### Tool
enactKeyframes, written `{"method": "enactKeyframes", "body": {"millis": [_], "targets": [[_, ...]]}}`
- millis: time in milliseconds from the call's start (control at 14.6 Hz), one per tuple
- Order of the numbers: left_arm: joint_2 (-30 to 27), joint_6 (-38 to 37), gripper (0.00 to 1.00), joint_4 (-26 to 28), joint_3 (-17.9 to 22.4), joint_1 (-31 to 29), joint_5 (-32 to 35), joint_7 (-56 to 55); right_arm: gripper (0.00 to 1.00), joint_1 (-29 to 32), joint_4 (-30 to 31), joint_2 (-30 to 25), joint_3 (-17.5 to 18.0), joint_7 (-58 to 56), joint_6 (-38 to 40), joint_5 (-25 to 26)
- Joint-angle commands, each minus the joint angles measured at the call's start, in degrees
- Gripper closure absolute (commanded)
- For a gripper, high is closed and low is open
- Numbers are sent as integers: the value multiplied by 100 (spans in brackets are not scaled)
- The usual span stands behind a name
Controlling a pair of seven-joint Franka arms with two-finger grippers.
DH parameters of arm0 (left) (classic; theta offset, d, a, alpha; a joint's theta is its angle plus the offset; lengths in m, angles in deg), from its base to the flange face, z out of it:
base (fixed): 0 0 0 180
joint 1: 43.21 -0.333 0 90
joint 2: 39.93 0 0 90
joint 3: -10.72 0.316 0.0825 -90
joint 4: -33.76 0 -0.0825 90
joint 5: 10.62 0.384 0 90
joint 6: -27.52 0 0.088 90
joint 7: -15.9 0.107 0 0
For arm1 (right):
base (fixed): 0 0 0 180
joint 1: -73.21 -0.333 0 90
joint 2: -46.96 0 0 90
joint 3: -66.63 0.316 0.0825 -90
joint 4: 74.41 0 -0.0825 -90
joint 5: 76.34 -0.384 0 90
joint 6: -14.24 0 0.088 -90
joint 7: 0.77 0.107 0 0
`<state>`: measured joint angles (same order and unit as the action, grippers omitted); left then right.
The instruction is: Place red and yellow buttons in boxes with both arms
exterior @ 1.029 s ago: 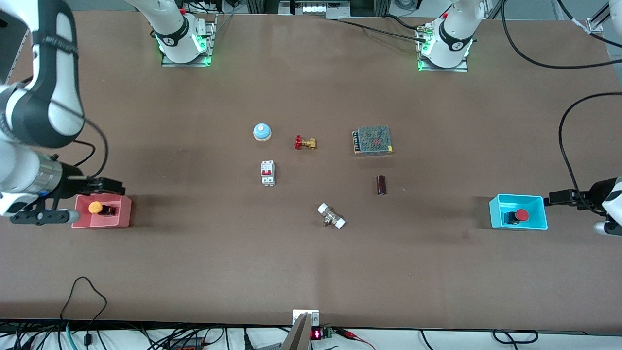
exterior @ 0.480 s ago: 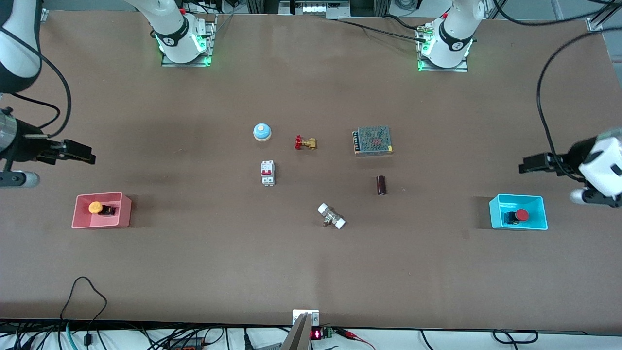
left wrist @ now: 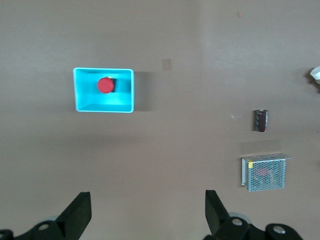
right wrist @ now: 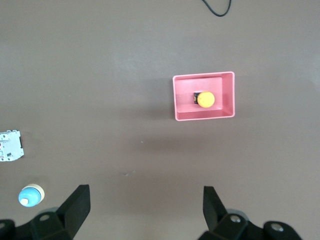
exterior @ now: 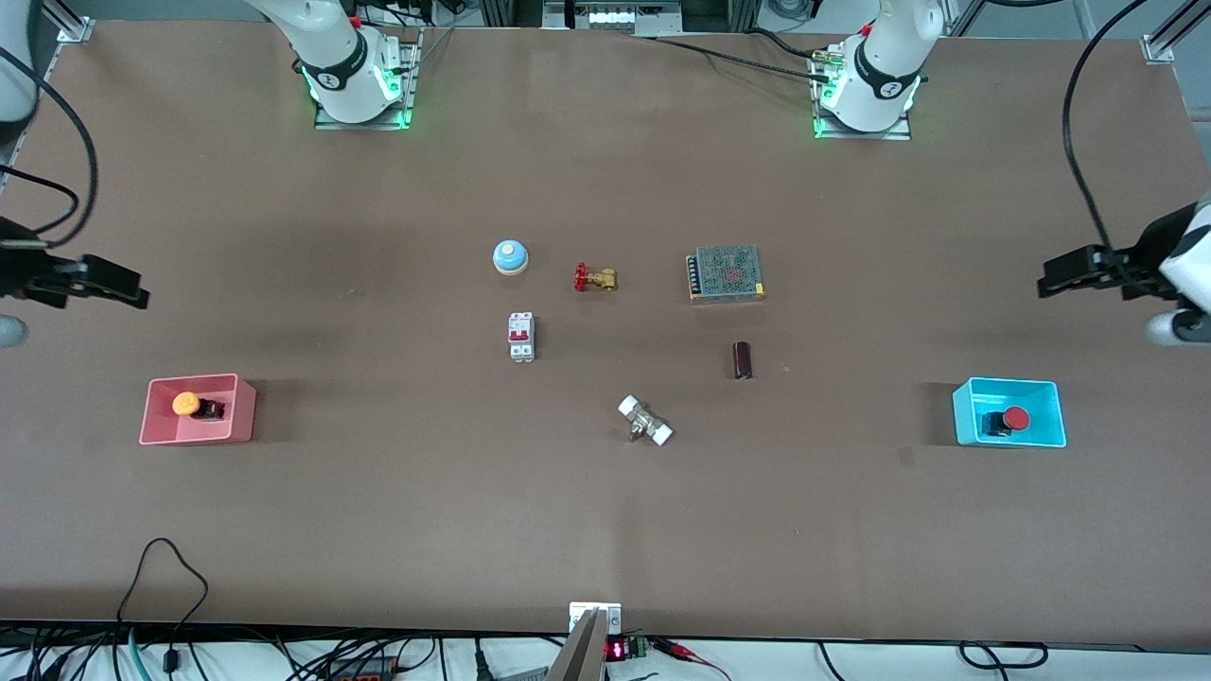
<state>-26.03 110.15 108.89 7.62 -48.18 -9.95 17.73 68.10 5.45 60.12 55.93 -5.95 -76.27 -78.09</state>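
Note:
The orange-yellow button (exterior: 186, 404) lies in the pink-red box (exterior: 240, 416) at the right arm's end of the table; both also show in the right wrist view, button (right wrist: 205, 99) in box (right wrist: 181, 98). The red button (exterior: 1015, 417) lies in the cyan box (exterior: 967, 412) at the left arm's end; the left wrist view shows the button (left wrist: 104, 85) in the box (left wrist: 83, 93). My right gripper (exterior: 118, 291) is open and empty, high over bare table at the edge. My left gripper (exterior: 1060, 282) is open and empty, high over bare table.
In the table's middle lie a blue dome (exterior: 510, 256), a brass valve (exterior: 594, 278), a white breaker (exterior: 521, 336), a mesh power supply (exterior: 726, 273), a dark capacitor (exterior: 743, 359) and a white-ended fitting (exterior: 645, 421). A black cable (exterior: 163, 577) loops at the front edge.
Both grippers have lifted up and away from their boxes, each drawing back toward its end of the table. The buttons stay in the boxes.

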Motion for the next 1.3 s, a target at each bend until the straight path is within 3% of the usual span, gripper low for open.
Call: {"method": "enactKeyframes", "body": {"millis": [0, 137, 617, 1234], "targets": [[-369, -45, 0, 309, 651, 470, -76, 352, 0, 336, 486, -436, 411, 287, 25, 131], [-536, -36, 0, 484, 855, 602, -138, 388, 0, 249, 689, -612, 420, 562, -1, 140], [-1107, -10, 0, 977, 952, 603, -156, 406, 0, 292, 1023, -911, 367, 140, 25, 157], [-1670, -1, 0, 1452, 1101, 401, -191, 397, 0, 292, 1032, -1000, 376, 166, 139, 157]]}}
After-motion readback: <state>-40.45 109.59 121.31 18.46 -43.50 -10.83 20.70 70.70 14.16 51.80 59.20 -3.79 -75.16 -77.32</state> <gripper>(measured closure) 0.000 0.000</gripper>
